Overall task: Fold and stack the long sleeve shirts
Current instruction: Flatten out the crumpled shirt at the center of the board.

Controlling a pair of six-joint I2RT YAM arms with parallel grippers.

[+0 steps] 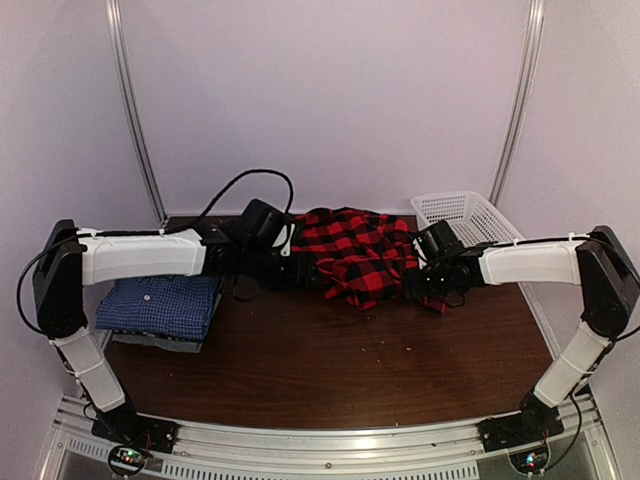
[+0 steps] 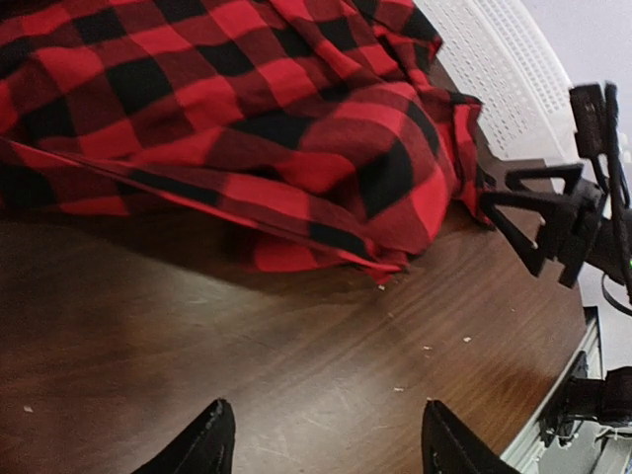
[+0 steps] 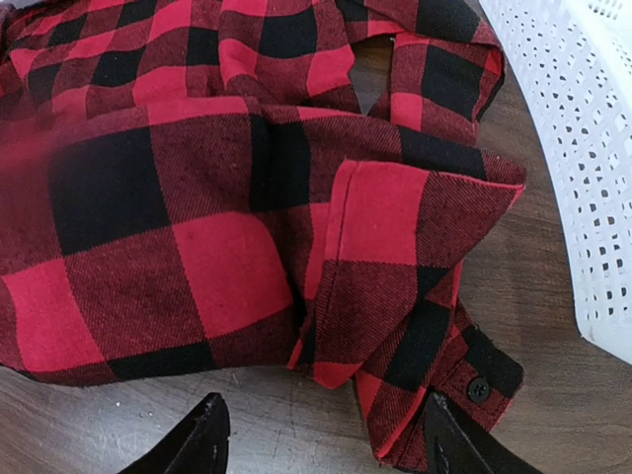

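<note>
A red-and-black plaid long sleeve shirt (image 1: 355, 250) lies crumpled at the back middle of the table. A blue checked shirt (image 1: 160, 305) lies folded at the left on top of a grey one (image 1: 170, 343). My left gripper (image 2: 326, 444) is open over bare wood, just short of the plaid shirt's (image 2: 247, 118) near edge. My right gripper (image 3: 326, 444) is open at the shirt's (image 3: 197, 197) right side. A buttoned cuff (image 3: 479, 387) lies against its right finger (image 3: 469, 449). From above, the left gripper (image 1: 300, 265) and right gripper (image 1: 420, 278) flank the plaid shirt.
A white mesh basket (image 1: 465, 215) stands at the back right, close beside the plaid shirt and the right arm; its wall (image 3: 583, 148) fills the right wrist view's right side. The brown table (image 1: 350, 370) runs to a metal rail at the near edge.
</note>
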